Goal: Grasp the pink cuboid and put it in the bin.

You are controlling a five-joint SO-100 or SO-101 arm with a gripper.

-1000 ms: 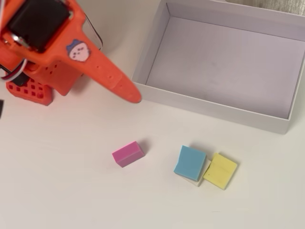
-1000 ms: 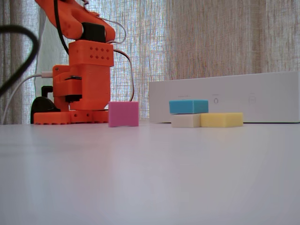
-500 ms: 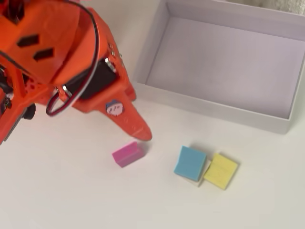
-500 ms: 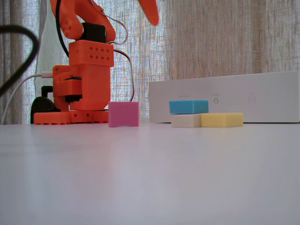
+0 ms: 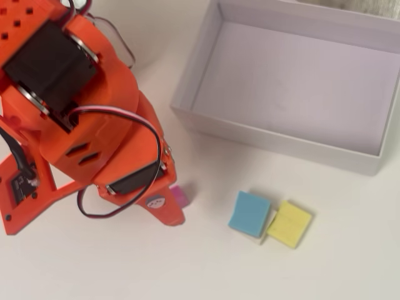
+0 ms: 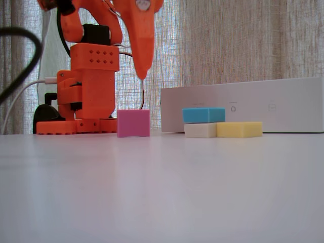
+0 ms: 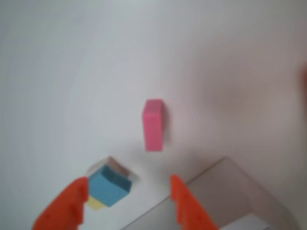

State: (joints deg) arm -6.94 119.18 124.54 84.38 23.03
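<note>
— Gripper (image 7: 127, 203) is up in the air with its two orange fingers spread apart, nothing between them, hanging above the pink cuboid (image 7: 154, 125).

— So it's lining up for the grab?

— Looks that way. That block stands alone on the white counter (image 6: 162, 192), beside the bin (image 5: 191, 87), not in it. I'd say it needs to come straight down and straddle the narrow sides.

— Soft stuff?

— Matte, foam-like, square-edged. The bin is white cardboard with low walls.

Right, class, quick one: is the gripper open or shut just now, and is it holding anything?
Gripper: open and empty, fingers apart in the wrist view, poised above the pink cuboid, which stands untouched on the table.
</note>
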